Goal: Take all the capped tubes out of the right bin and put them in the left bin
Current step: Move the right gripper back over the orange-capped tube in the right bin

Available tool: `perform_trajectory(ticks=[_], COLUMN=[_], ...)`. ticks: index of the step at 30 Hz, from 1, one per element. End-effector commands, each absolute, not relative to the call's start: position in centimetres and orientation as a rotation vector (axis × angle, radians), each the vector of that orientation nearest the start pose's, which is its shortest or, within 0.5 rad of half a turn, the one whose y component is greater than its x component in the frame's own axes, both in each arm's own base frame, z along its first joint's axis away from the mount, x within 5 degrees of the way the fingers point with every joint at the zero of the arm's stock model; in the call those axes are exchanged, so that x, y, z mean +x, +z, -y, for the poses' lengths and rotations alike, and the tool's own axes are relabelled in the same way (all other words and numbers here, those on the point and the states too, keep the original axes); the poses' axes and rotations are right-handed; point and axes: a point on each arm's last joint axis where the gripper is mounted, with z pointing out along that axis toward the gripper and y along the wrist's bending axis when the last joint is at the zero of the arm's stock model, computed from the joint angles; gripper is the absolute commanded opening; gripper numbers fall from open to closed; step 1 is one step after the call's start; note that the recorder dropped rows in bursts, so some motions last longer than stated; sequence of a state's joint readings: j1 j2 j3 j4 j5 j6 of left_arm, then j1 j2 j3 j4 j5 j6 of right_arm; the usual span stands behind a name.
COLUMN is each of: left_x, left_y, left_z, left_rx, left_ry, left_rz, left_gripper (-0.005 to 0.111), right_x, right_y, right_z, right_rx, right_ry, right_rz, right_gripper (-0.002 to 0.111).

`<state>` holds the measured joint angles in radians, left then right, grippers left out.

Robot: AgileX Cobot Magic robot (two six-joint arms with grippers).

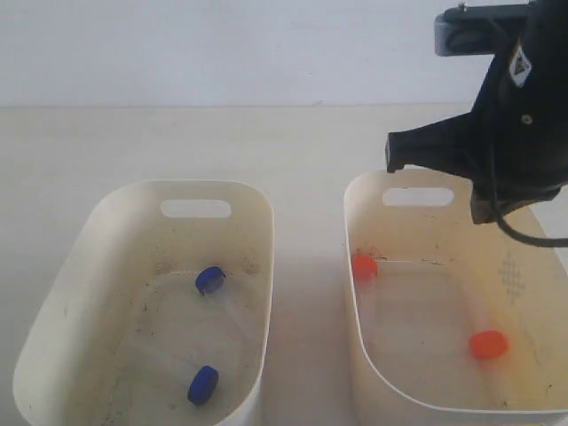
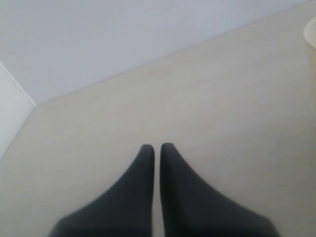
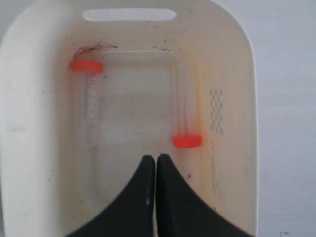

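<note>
The right bin holds two clear tubes with orange-red caps: one lies by its left wall, the other nearer its front right. The left bin holds two blue-capped tubes, one at mid floor and one near the front. In the right wrist view my right gripper is shut and empty above the right bin, a short way from one orange cap; the other cap lies farther off. My left gripper is shut and empty over bare tabletop.
The black right arm hangs over the back right corner of the right bin, above the dotted diamond mark. A strip of tabletop separates the two bins. A cream rim shows at the edge of the left wrist view.
</note>
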<state>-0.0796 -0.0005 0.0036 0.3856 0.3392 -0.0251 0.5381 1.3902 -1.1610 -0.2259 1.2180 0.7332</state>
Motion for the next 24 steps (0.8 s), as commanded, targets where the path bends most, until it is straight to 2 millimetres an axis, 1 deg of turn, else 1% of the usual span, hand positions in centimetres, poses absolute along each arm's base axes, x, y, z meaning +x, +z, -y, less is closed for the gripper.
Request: perform_trajectory(ticks=[1,3,6,12,18,24], left_x=[5.4,5.4,5.4,5.4,5.4,5.4], left_y=[18.5,18.5,18.5,18.5,18.5,18.5], left_z=[-0.7,-0.7,-0.7,-0.7,-0.7,-0.7], left_rx=[0.283,0.283,0.283,0.283,0.283,0.283], left_ry=[0.285,0.285,0.285,0.285,0.285,0.285], left_rz=[-1.782,-1.782,-1.782,-1.782,-1.782,-1.782], left_gripper=[0.004,0.004,0.004,0.004,0.004,0.004], right_x=[23.7,24.0,24.5,25.1,24.6,24.8], right_y=[27.0,24.9,23.7,22.6,21.2,21.0], right_z=[-12.1,-12.6,-13.1,-13.5,-13.2,-13.3], right_rx=[0.135,0.116,0.085,0.044,0.036,0.035], right_ry=[-0.148,-0.159,-0.137,-0.093,-0.087,-0.059], right_rz=[-2.985,-3.052,-3.065,-3.034,-3.034,-3.006], right_gripper=[0.000,0.000,0.000,0.000,0.000,0.000])
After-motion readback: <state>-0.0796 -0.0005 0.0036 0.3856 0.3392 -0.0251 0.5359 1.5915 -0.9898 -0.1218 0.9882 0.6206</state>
